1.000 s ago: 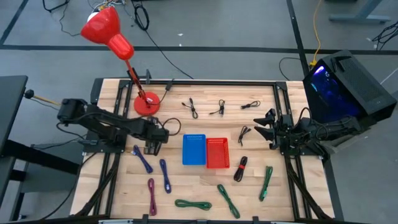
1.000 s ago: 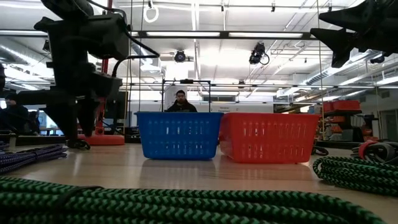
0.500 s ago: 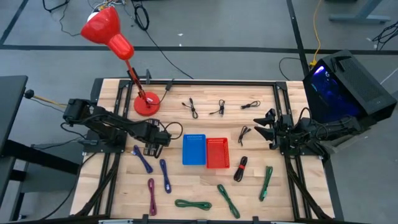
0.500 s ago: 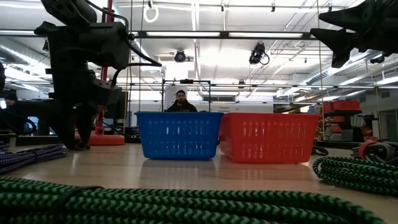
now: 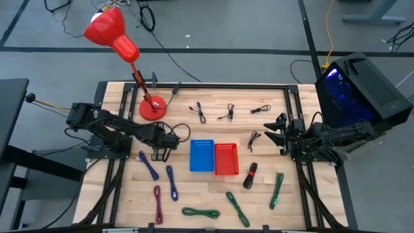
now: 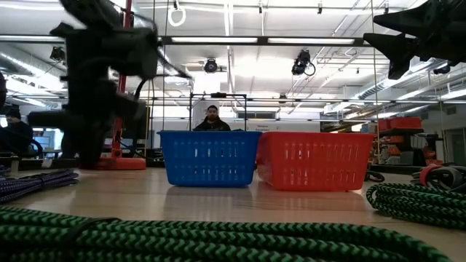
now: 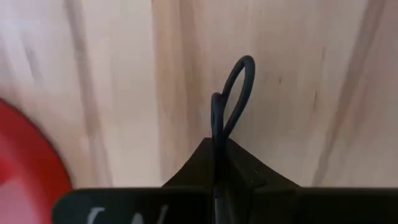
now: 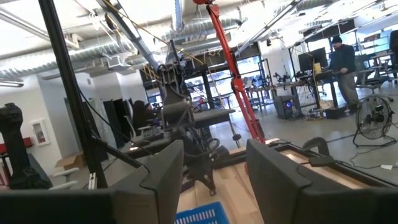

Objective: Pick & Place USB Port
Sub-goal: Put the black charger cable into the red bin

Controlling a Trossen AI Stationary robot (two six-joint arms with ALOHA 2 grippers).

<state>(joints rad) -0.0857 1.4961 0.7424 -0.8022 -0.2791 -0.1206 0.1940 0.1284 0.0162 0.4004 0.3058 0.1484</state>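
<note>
My left gripper [image 5: 160, 154] stands low over the wood table, left of the blue basket [image 5: 201, 156] and near the red lamp's base [image 5: 152, 107]. It is shut on a thin dark cable, whose loop [image 7: 235, 87] sticks out past the fingertips in the left wrist view. The arm hides that cable in the high view. In the low view the gripper [image 6: 86, 153] is blurred. A red basket [image 5: 226, 159] stands against the blue one. My right gripper [image 5: 275, 131] waits open above the table's right side, nothing between its fingers [image 8: 163, 177]. My left gripper pinches the dark cable [image 7: 216, 127] between its two fingers, just behind a small loop that pokes out beyond the tips. The fingers come from above, pointing down at the table. Whether the cable's far part lies on the wood is hidden by the gripper.
Blue cables [image 5: 148, 166] [image 5: 173, 182] and a purple one [image 5: 158, 202] lie just nearer than the left gripper. Green cables [image 5: 200, 211] [image 5: 277, 189] and a red-black one [image 5: 250, 175] lie front right. Black cables [image 5: 199, 111] [image 5: 227, 112] [image 5: 253, 139] lie behind the baskets.
My left gripper has shut on the dark cable beside the lamp base. It has stayed at nearly the same spot over the table, and it is blurred in the low view now. The right arm has kept still.
</note>
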